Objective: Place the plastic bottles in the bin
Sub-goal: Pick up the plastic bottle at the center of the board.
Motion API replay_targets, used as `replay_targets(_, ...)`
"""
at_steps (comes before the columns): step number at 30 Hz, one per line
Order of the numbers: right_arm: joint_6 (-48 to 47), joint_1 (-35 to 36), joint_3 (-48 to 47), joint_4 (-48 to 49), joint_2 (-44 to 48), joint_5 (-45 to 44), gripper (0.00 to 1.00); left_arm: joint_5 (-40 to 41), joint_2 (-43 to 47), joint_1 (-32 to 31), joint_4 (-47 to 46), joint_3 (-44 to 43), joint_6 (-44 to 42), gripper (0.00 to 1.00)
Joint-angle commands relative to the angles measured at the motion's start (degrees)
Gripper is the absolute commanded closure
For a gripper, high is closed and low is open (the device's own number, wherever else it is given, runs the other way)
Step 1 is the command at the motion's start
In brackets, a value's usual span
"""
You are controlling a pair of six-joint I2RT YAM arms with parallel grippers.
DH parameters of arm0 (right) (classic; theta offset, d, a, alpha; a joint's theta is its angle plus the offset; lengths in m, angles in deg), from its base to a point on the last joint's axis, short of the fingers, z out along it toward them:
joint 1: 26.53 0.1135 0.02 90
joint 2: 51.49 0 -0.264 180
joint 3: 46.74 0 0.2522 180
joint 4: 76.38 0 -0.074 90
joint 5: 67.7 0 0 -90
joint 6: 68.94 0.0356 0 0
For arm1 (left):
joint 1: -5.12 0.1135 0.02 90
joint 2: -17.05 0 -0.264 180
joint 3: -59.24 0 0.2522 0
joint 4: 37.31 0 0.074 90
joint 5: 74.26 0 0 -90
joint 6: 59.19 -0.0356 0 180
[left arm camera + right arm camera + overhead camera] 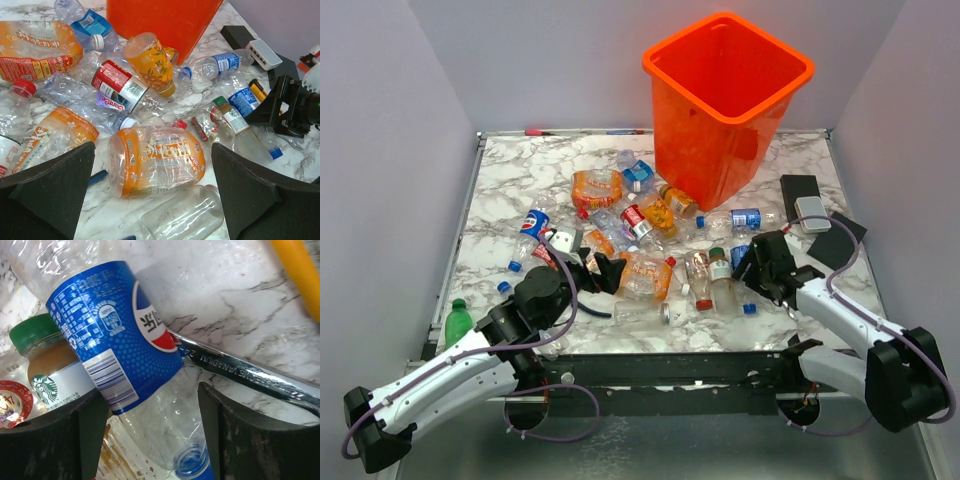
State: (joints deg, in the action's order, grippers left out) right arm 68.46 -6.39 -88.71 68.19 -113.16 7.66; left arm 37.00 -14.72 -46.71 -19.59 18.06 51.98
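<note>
**Contents of the table, by count.** One bin (725,110). Some fifteen to twenty bottles (645,275), heaped and overlapping, so the exact number cannot be told. Among them are at least four with orange labels, four with blue labels, one red-labelled bottle (636,222), one green bottle (458,322) and one Starbucks bottle (55,375). One wrench (240,372). One yellow-handled tool (295,275). One white box (812,212). One black box (800,188). One black pad (842,240).

The marble worktop (510,180) holds lots of squashed plastic bottles (645,275), the big orange bin (715,150), and a steel wrench (240,372).
</note>
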Motion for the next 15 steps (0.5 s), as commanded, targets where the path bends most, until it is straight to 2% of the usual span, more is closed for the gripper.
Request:
replay_targets(1,-2.23,-0.28,0.61,4.78,-2.15,5.69,0.29,-1.03,1.54,-0.04,-0.96,0.21,-0.25,0.01)
replay_targets(5,-2.47,-0.28,1.25,6.44,-3.33,7.88,0.39,-0.93,1.18,-0.03,-1.07,0.11,-0.42,0.01)
replay_targets(10,-1.93,-0.32,1.44,6.22,-2.03,9.65,0.60,-1.39,0.06,-0.09,-1.06,-0.26,-0.56,0.01)
replay_targets(15,-2.82,-0.28,-2.77,-1.45,6.00,10.31,0.73,-0.66,1.00,0.00,-1.07,0.03,-0.60,0.01)
